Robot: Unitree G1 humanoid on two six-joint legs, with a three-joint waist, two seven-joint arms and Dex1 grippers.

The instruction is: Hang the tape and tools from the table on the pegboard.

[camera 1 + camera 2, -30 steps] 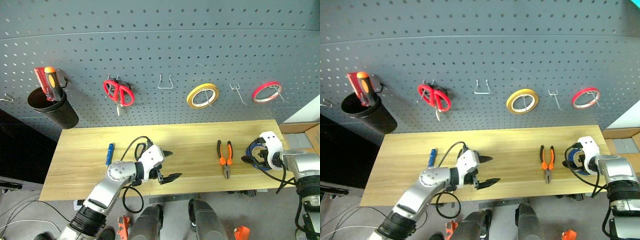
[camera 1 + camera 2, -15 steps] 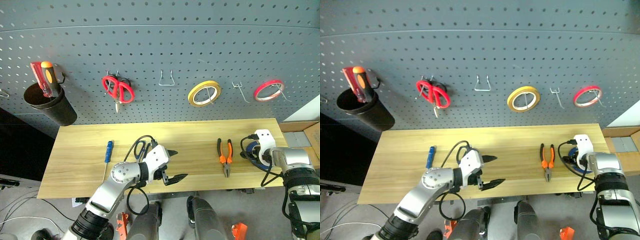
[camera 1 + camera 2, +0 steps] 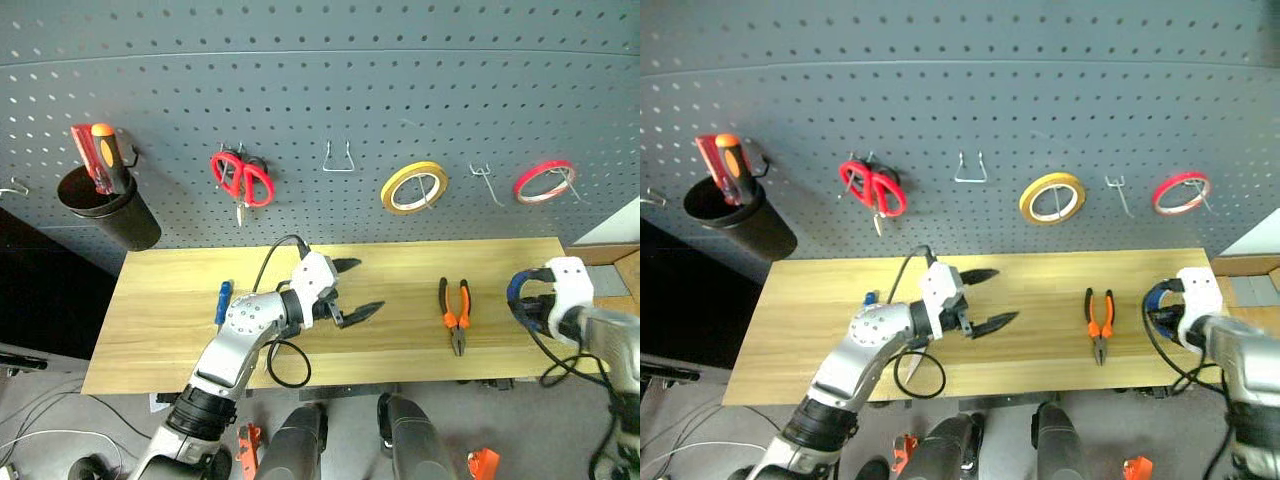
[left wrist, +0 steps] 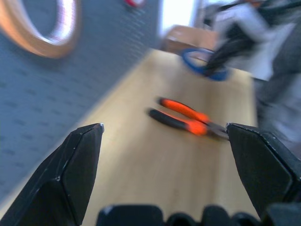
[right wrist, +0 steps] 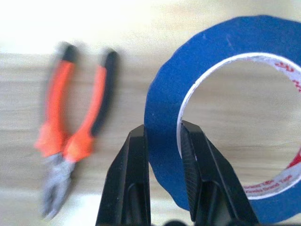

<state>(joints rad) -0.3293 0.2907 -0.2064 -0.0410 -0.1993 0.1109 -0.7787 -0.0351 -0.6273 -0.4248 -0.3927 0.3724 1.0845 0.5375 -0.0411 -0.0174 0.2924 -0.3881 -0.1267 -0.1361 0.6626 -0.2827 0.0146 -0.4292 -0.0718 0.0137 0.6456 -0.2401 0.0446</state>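
The blue tape point(image 5: 225, 47) hangs just above the right end of the table point(image 3: 400, 262), with my right gripper point(image 5: 162, 136) shut on its wall; the same roll shows at the arm's tip point(image 3: 516, 291). The orange-and-black pliers point(image 3: 453, 312) lie flat to the left of it. A small blue screwdriver point(image 3: 221, 303) lies near the table's left part. My left gripper point(image 3: 365, 286) hovers over the table's middle, open and empty, pointing toward the pliers point(image 4: 188, 121). The blue-grey pegboard point(image 3: 300, 80) rises behind the table.
On the pegboard hang red scissors point(image 3: 240, 178), a yellow roll point(image 3: 411, 187) and a red roll point(image 3: 544, 182). A black cup point(image 3: 108, 212) at the left holds red and orange screwdrivers. Bare hooks stand at the middle point(image 3: 338, 160) and between the two rolls point(image 3: 485, 182).
My right gripper has shut on the blue tape and lifted it off the table. My left gripper has risen and moved toward the pegboard, staying open.
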